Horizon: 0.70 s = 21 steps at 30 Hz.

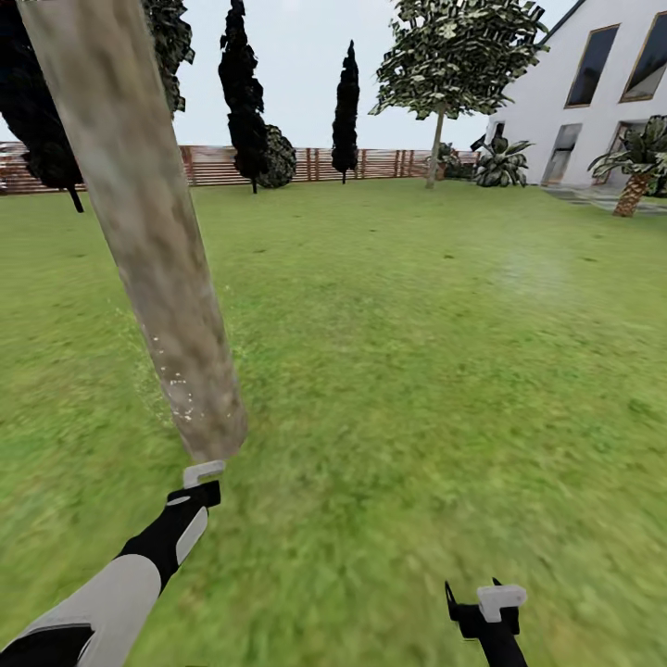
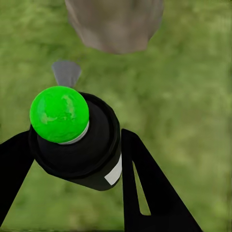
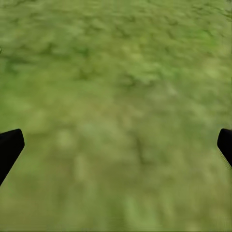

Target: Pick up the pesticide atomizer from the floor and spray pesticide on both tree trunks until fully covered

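The left pincer (image 2: 77,159) grips the bottle (image 2: 77,140) just below the trunk (image 1: 148,250) at 11 o'clock; white specks (image 1: 176,389) dot it; the right pincer (image 3: 116,145) — spread wide — hangs over grass (image 1: 417,371).

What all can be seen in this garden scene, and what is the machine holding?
Tree trunk: one, mottled grey-tan, near left.
Pesticide: white specks, low on the trunk.
Pesticide atomizer: one, black with green top, clamped between the left fingers.
Far trees: several, by the fence.
Fence: brown slats, at the back.
House: white, right.
Palm: one, beside the house.
Lawn: green.
Left gripper: near the trunk's base.
Right gripper: open, over grass.
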Motion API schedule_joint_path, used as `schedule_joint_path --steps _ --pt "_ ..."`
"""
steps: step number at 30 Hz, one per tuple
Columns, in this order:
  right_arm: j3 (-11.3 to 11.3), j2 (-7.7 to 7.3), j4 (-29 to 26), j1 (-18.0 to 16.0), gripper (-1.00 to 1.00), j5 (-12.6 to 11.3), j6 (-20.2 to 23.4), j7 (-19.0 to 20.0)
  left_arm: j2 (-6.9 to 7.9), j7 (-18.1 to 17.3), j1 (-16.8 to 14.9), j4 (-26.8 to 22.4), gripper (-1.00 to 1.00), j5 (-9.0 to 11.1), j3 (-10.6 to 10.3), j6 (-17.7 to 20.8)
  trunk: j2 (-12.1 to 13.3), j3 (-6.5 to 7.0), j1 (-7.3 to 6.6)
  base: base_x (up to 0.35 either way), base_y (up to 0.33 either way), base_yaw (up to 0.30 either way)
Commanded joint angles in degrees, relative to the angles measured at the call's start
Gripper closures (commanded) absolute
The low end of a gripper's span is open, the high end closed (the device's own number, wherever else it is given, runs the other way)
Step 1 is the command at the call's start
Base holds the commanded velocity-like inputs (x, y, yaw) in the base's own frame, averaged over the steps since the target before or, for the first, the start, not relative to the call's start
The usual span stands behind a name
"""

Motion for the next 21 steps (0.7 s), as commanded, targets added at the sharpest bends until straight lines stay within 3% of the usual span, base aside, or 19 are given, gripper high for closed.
schedule_joint_path --steps 1,11,21 --pt "0.0 0.0 0.0 0.0 -1.0 0.0 0.0 0.0 0.0 0.0 0.0 0.0 1.0 0.0 0.0 0.0 0.0 0.0 0.0 0.086 -0.268 0.273" --pt "0.0 -0.01 0.0 0.0 -1.0 0.0 0.0 0.0 0.0 0.0 0.0 0.0 1.0 0.0 0.0 0.0 0.0 0.0 0.0 0.113 -0.268 0.052" --pt "0.0 0.0 0.0 0.0 -1.0 0.0 0.0 0.0 0.09 0.0 0.0 0.0 1.0 -0.1 0.1 0.0 0.0 0.0 0.0 0.117 -0.268 0.255"
